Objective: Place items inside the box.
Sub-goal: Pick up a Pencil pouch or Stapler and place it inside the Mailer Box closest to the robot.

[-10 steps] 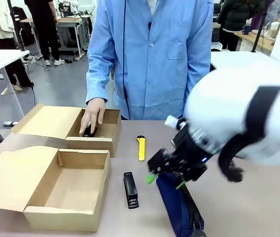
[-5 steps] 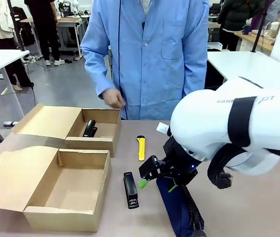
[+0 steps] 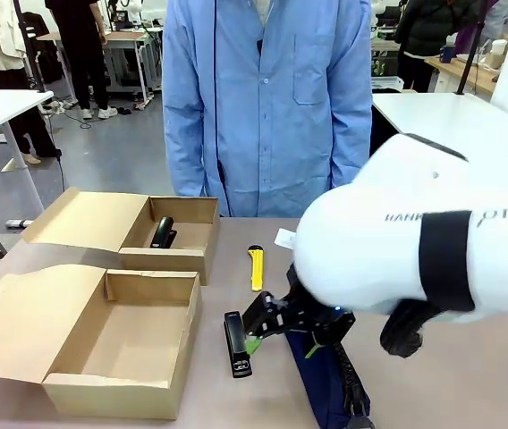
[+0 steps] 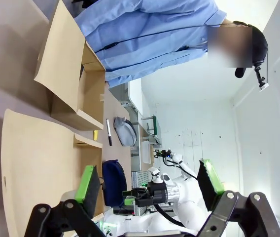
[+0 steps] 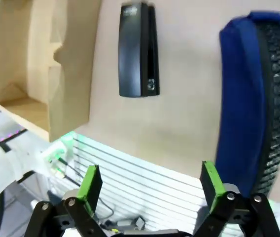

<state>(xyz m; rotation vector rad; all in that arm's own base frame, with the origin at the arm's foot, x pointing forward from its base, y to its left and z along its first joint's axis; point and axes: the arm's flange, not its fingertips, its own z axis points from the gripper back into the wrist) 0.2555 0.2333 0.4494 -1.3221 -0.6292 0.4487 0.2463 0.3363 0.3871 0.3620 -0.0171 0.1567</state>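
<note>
Bright, even overhead light left only soft shadows inside the cardboard box [image 3: 115, 386]. The near right arm [image 3: 397, 250] looked slightly soft. Both wrist views bowed at their edges; the white wall [image 4: 204, 108] glared, and the black stapler [image 5: 139, 49] blurred.

The pale grey-brown tabletop [image 3: 469, 375] carries two open cardboard boxes on its left side. The near box [image 3: 111, 380] sits at the near left, its flap spread flat to the left. The far box [image 3: 160, 261] stands just behind it, touching or nearly so. A black stapler [image 3: 237, 344] lies lengthwise just right of the near box. A yellow utility knife [image 3: 256, 267] lies farther back, right of the far box. A navy-blue zip pouch [image 3: 321, 389] lies at the near edge, right of the stapler. A slim white-and-black marker pen [image 4: 108, 132] lies near the knife, to its right.
</note>
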